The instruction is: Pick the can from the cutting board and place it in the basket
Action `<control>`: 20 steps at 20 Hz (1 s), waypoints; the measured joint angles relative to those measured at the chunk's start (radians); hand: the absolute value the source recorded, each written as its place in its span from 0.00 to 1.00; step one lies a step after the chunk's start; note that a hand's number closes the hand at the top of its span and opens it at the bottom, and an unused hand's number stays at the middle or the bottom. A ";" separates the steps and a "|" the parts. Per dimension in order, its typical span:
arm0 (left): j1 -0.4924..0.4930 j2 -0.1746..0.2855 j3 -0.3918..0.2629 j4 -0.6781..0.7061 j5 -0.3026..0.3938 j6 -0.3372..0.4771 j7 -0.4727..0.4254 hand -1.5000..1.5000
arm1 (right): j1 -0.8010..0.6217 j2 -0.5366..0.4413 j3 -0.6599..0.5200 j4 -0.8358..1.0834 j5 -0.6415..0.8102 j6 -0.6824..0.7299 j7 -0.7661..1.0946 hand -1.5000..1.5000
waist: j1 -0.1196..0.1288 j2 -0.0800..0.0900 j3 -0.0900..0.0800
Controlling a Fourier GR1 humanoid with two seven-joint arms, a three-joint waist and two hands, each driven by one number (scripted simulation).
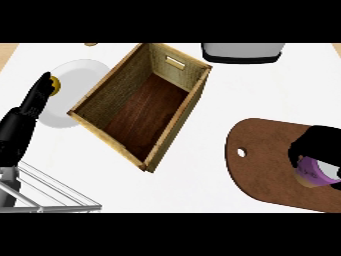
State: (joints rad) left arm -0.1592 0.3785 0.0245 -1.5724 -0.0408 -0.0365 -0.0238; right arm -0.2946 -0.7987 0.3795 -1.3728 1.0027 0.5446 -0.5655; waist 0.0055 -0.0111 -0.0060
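From the head view, the right hand (326,147) is down over the far right end of the cutting board (265,165), its black fingers curled round the can (315,174). Only the can's purple side and a paler end show beneath the hand. The can appears to rest on the board, though I cannot tell whether it has lifted clear. The basket (106,92) sits well apart to the left, in the middle of the counter. It is a deep box with woven walls, a dark wooden floor and an open top, turned at a slant. The left hand (33,102) rests at the left edge with its fingers straight and up, beside a white plate (81,70) that carries a small yellow thing (55,84). A wire rack (47,192) lies in the lower left corner. As for handling, the can is likely stiff and fairly light, with a smooth round wall that could slip or roll if tipped. The best hold is probably across its middle, with fingers on one side and the thumb on the other. The basket's walls are tall, so the can will likely need to rise well above the near rim before it goes across and down.
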 measured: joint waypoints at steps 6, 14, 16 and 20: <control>-0.005 -0.004 0.007 -0.004 -0.012 -0.008 0.020 0.50 | -0.006 0.028 0.008 0.037 0.047 -0.086 -0.065 1.00 | 0.000 -0.003 -0.010; 0.070 0.018 0.039 -0.036 -0.013 0.010 0.020 0.50 | 0.043 0.132 -0.211 0.050 -0.001 -0.067 0.268 1.00 | -0.065 -0.020 -0.004; 0.101 0.027 0.052 -0.049 -0.011 0.015 0.022 0.50 | 0.057 0.167 -0.296 0.055 -0.010 -0.084 0.411 1.00 | -0.091 -0.026 -0.001; 0.120 0.028 0.063 -0.061 -0.002 0.020 0.025 0.50 | 0.064 0.266 -0.410 -0.023 -0.004 -0.138 0.692 1.00 | -0.106 -0.025 0.001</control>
State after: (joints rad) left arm -0.0389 0.4067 0.0876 -1.6337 -0.0430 -0.0161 0.0009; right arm -0.2310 -0.5326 -0.0310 -1.3955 0.9989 0.4069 0.1266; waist -0.1001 -0.0363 -0.0054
